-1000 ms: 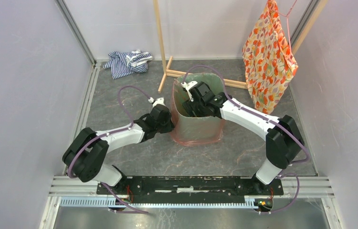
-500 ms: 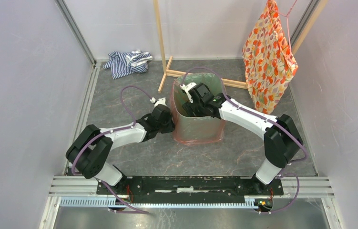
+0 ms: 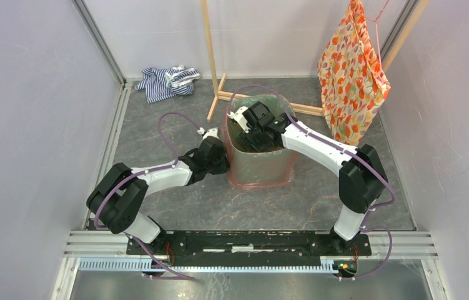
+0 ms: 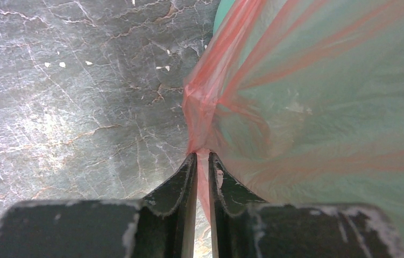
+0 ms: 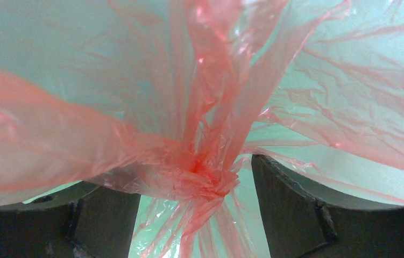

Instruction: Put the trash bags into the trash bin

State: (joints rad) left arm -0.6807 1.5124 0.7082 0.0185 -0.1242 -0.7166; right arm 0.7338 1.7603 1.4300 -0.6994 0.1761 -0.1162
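The mint-green trash bin [image 3: 283, 104] stands at mid-floor with the translucent red-orange trash bag [image 3: 263, 169] lining it and draped down its outer wall. My left gripper [image 3: 223, 164] is at the bin's left side, low down. In the left wrist view it [image 4: 202, 157] is shut on a fold of the bag [image 4: 205, 113] against the bin wall [image 4: 339, 80]. My right gripper [image 3: 251, 139] reaches into the bin's mouth. In the right wrist view it [image 5: 197, 191] is open, its fingers [image 5: 291, 204] either side of a bunched knot of bag [image 5: 202, 172].
A blue-striped cloth [image 3: 169, 81] lies at the back left. A wooden rack [image 3: 213, 56] stands just behind the bin, and an orange floral cloth [image 3: 350, 75] hangs at the back right. Grey walls close in both sides.
My right arm has swung left and its wrist has turned toward the bin's far-left rim. My left gripper keeps its hold on the bag and has hardly moved.
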